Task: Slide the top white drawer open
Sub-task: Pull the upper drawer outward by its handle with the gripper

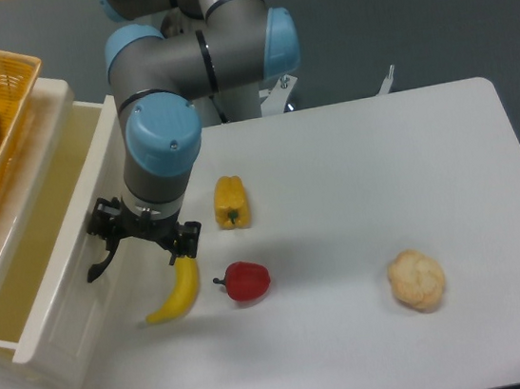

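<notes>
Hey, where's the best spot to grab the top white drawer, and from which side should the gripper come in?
Grip the top white drawer by the top edge of its front face, coming from the table side. The front is a smooth panel, its edge the only graspable part. The gripper is already there.

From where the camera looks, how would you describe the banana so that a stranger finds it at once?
Start at the white cabinet on the table's left side, whose top white drawer stands pulled out. Just right of its front, under the gripper, lies the banana: long, curved and yellow, unlike the round red pepper beside it.
</notes>
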